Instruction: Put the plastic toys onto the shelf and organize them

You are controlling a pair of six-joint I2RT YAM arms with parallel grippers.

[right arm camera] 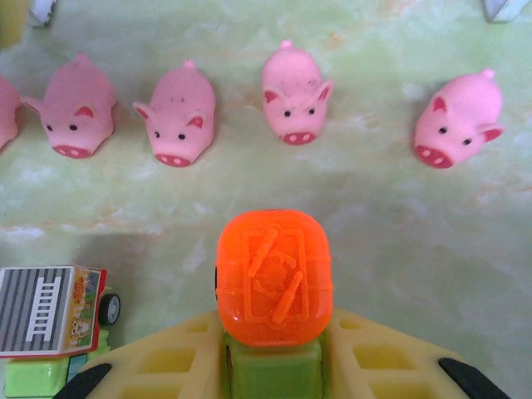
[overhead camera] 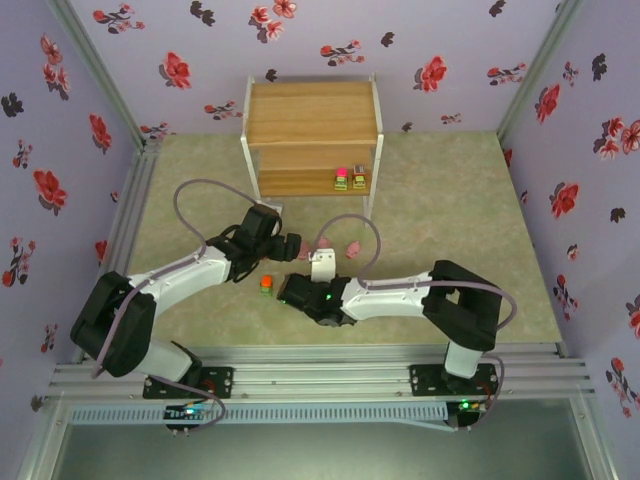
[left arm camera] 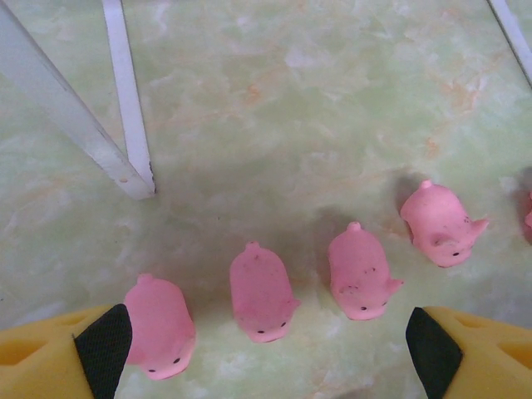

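Where the right pincer [right arm camera: 273, 353] clamps, the orange-topped toy [right arm camera: 274, 278] sits.

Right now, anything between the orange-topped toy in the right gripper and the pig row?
Nothing: the right wrist view shows bare table between the orange-topped toy and the pink pigs. A grey-topped toy sits off to the side, outside that stretch.
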